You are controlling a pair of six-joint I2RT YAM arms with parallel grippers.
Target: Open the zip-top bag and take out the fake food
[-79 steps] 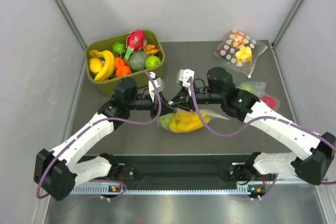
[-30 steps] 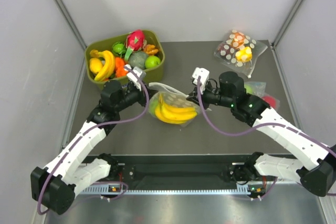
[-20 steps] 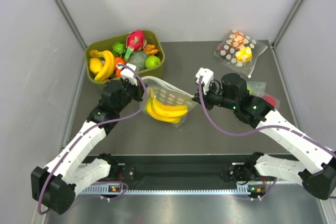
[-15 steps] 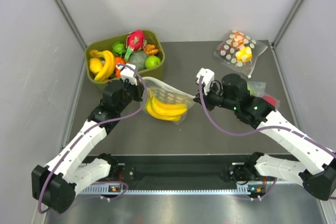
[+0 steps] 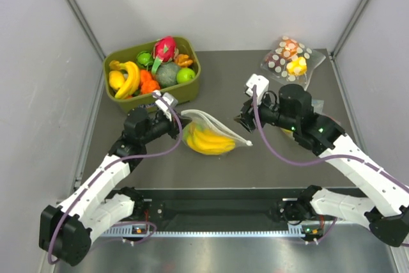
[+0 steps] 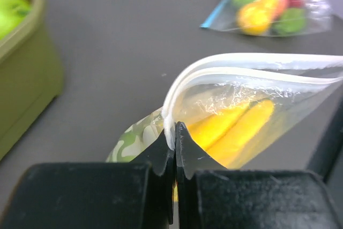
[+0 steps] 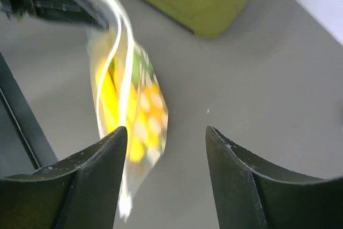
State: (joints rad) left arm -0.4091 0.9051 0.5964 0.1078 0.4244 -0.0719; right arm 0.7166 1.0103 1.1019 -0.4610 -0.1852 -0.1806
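Observation:
The zip-top bag (image 5: 214, 133), clear with white dots, hangs over the table's middle with its zip mouth parted. Inside it shows the fake food, a yellow banana bunch (image 5: 208, 142) and something green. My left gripper (image 5: 181, 127) is shut on the left end of the zip strip; in the left wrist view the left gripper (image 6: 175, 131) pinches the white strip, with the bag (image 6: 236, 95) and bananas (image 6: 230, 127) just beyond. My right gripper (image 5: 245, 121) stands open to the right of the bag, holding nothing. In the right wrist view the bag (image 7: 134, 105) hangs ahead of the open right gripper (image 7: 166, 130).
A green bin (image 5: 185, 94) full of toy fruit stands at the back left, close behind my left gripper. A second dotted bag (image 5: 291, 59) with orange and yellow pieces lies at the back right. A plain clear bag (image 6: 268, 14) of fruit lies partly under my right arm.
My right gripper has opened, let go of the bag's zip edge and drawn back to the right. The bag now hangs from the left gripper alone.

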